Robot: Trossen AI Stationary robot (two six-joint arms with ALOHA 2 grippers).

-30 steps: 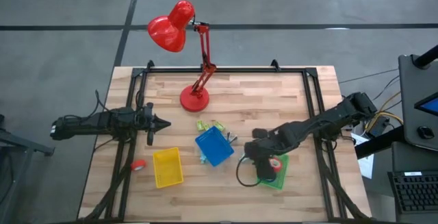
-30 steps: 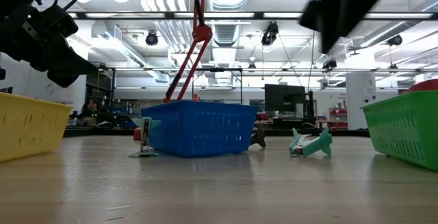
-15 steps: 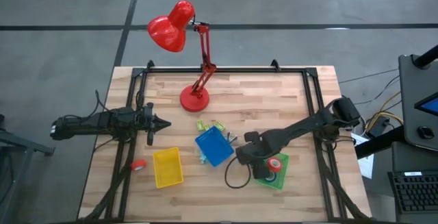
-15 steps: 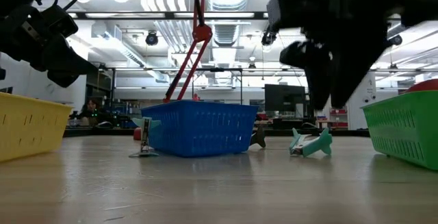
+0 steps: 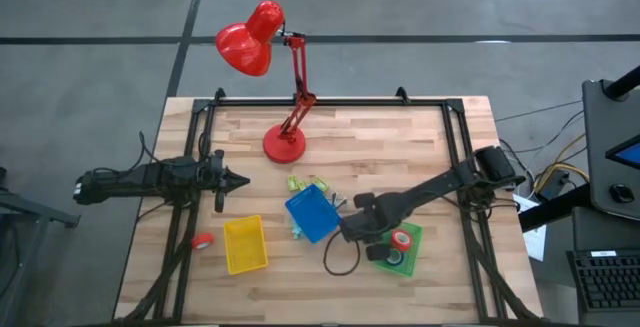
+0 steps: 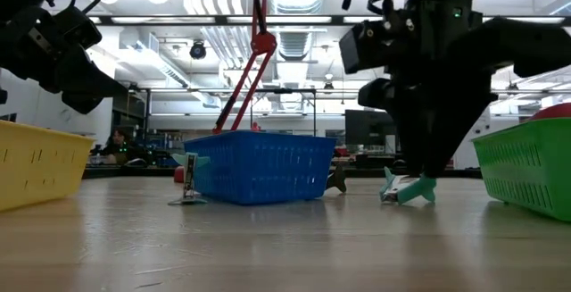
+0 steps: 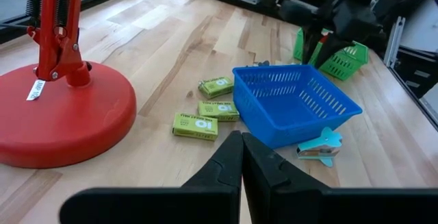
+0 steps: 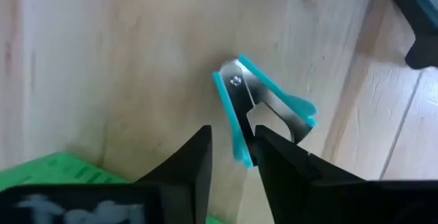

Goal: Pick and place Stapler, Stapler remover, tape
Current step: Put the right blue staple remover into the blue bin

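Note:
A teal stapler remover (image 8: 263, 107) with metal jaws lies on the wood between the blue tray (image 5: 312, 214) and the green tray (image 5: 410, 254). My right gripper (image 8: 233, 152) is open, down over it, its fingers on either side of one teal arm; the low view shows the gripper (image 6: 415, 169) right above the remover (image 6: 406, 189). Another teal remover (image 7: 318, 147) lies by the blue tray (image 7: 294, 104). A red-rimmed tape roll (image 5: 403, 238) sits in the green tray and another (image 5: 202, 240) lies on the table. My left gripper (image 7: 241, 136) is shut and waits at the table's left (image 5: 238, 180). My right gripper comes at the stapler remover from above, pointing down, with one teal arm's free end (image 8: 241, 152) between its fingers (image 8: 198, 159). The remover lies flat on the table. I cannot tell whether the fingers touch it.
A red desk lamp's base (image 5: 284, 144) stands at the far middle. A yellow tray (image 5: 245, 244) sits left of the blue one. Small green boxes (image 7: 205, 125) lie by the blue tray, and a dark object (image 8: 417, 18) lies near the remover. A black cable loops near the green tray (image 5: 340, 262).
My right gripper has moved from above the green tray toward the table's left and come down onto the stapler remover beside the blue tray. The left arm has kept still.

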